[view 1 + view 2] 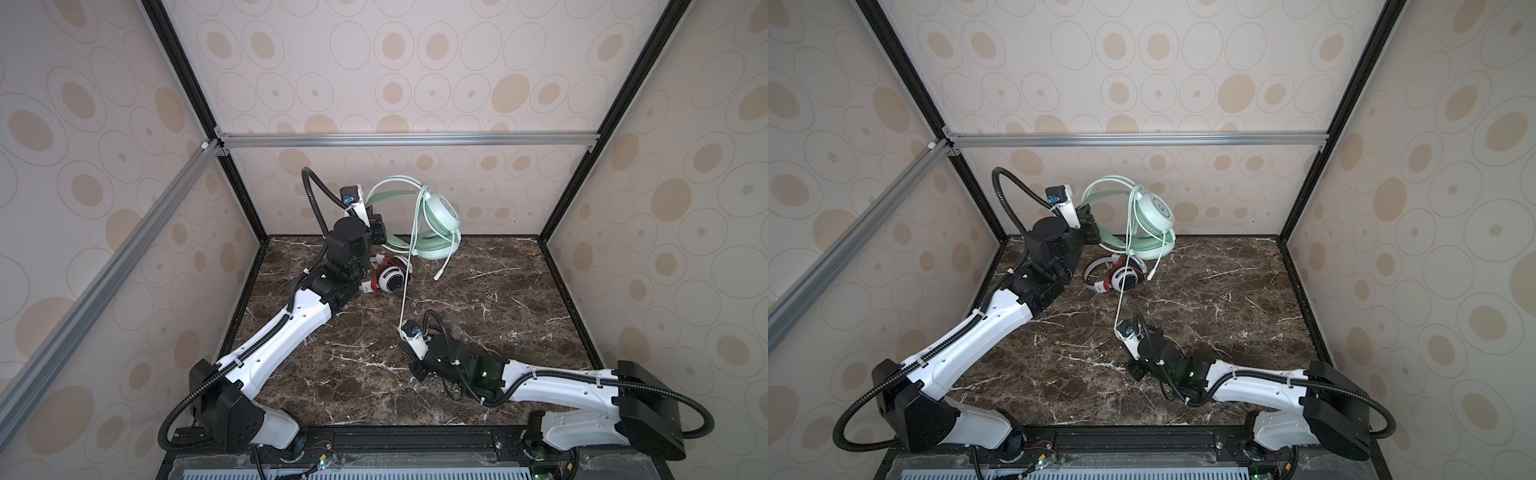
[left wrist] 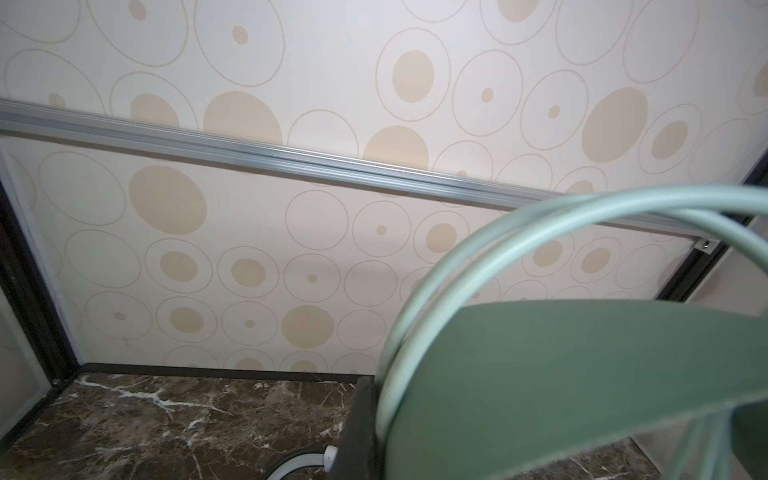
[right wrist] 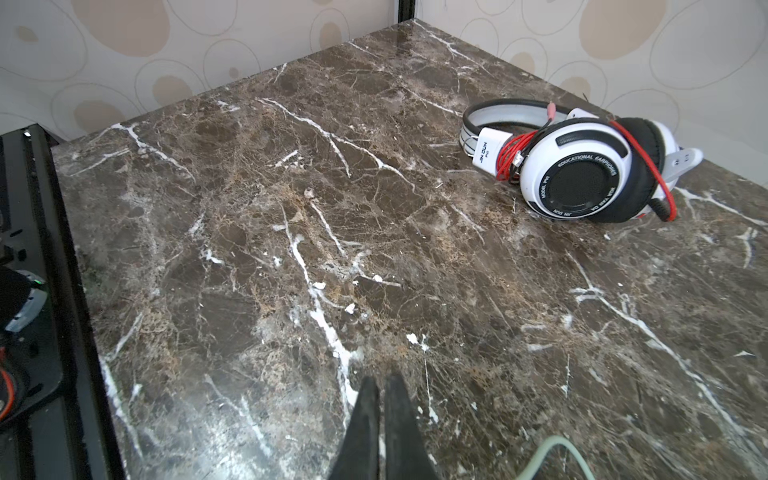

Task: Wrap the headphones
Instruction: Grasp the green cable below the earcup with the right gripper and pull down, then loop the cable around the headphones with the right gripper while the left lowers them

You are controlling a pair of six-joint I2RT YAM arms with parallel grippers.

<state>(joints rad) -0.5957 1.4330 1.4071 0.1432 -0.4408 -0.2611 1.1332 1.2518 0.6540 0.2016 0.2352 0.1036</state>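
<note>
The mint-green headphones (image 1: pixel 442 212) (image 1: pixel 1156 210) hang tilted above the back of the table, near the rear wall. My left gripper (image 1: pixel 379 232) (image 1: pixel 1090 228) is shut on their headband (image 2: pixel 582 374), with one black finger (image 2: pixel 357 432) pressed against it. Their pale cord (image 1: pixel 409 266) (image 1: pixel 1121 291) runs taut down to my right wrist. A bend of the cord (image 3: pixel 557 444) lies beside the right gripper (image 3: pixel 380 384) (image 1: pixel 417 372), which is shut low over the table with nothing between its tips. The white headphones (image 1: pixel 392 278) (image 3: pixel 582 174), red cord wound on them, lie under the green pair.
The cord's loose plug end (image 1: pixel 437 275) hangs well above the dark marble table (image 1: pixel 498 332). Patterned walls with black and silver frame bars enclose the table on three sides. A black rail (image 1: pixel 415 440) runs along the front edge.
</note>
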